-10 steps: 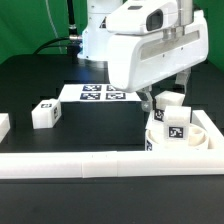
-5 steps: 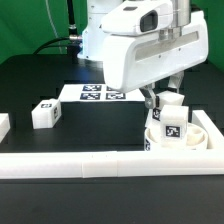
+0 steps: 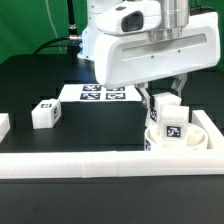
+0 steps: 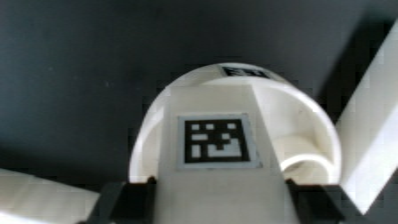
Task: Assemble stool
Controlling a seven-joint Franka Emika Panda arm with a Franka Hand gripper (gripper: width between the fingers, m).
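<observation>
Clenching gripper (image 3: 165,98) on upright leg (image 3: 172,123), lower right of exterior view, setting it over round seat (image 3: 200,140). Leaving second leg (image 3: 45,113) loose at middle left. Judging assembly as barely beginning, with further fitting pending.

On the desk (image 3: 40,75), the marker board (image 3: 100,95) lies toward the back, and a loose leg (image 3: 44,113) sits before it, toward the exterior view's left. The seat (image 3: 205,138) lies at the exterior view's right, before the board, with a second leg (image 3: 172,127) standing upright on it. A long rail (image 3: 90,165) runs across the front, just before the seat.
</observation>
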